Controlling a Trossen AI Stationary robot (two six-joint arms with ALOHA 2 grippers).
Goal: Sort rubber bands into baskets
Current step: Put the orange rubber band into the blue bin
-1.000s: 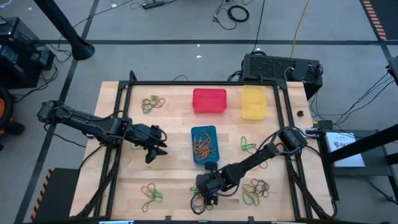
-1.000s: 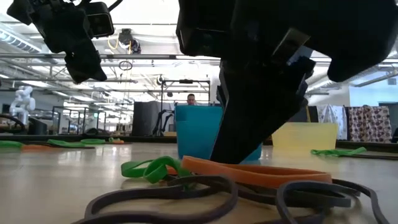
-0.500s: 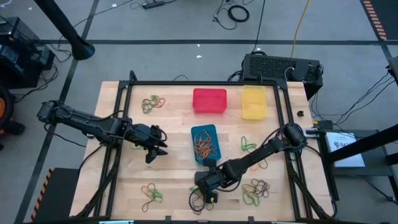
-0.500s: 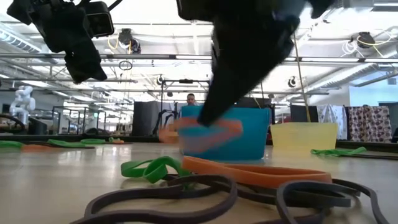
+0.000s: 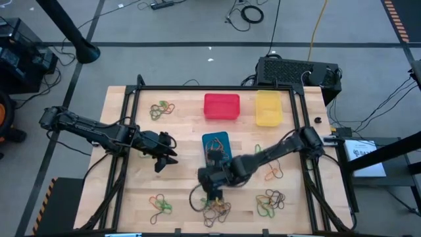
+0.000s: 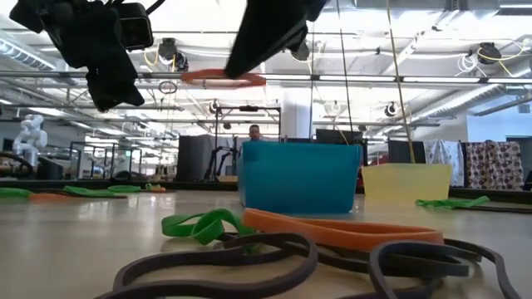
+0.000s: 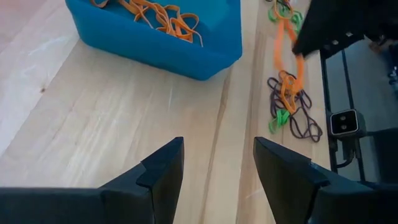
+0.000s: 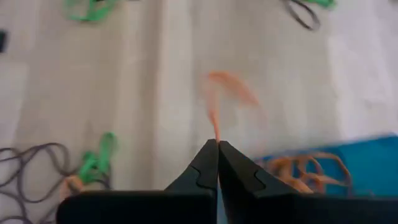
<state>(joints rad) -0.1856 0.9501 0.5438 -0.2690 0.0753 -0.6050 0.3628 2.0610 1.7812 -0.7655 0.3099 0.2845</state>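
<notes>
One orange rubber band (image 8: 225, 90) in right end effector (image 8: 217, 144).

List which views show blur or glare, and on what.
Right wrist view: the orange rubber band pinched by the right end effector is smeared by motion; the table behind looks soft. Low view: the nearest dark bands are out of focus, and the ceiling lights glare white. Left wrist view: the blue basket is sharp.

Blue basket (image 5: 216, 140) of orange rubber bands (image 7: 155, 15); red basket (image 5: 221, 106), yellow basket (image 5: 268, 108)
</notes>
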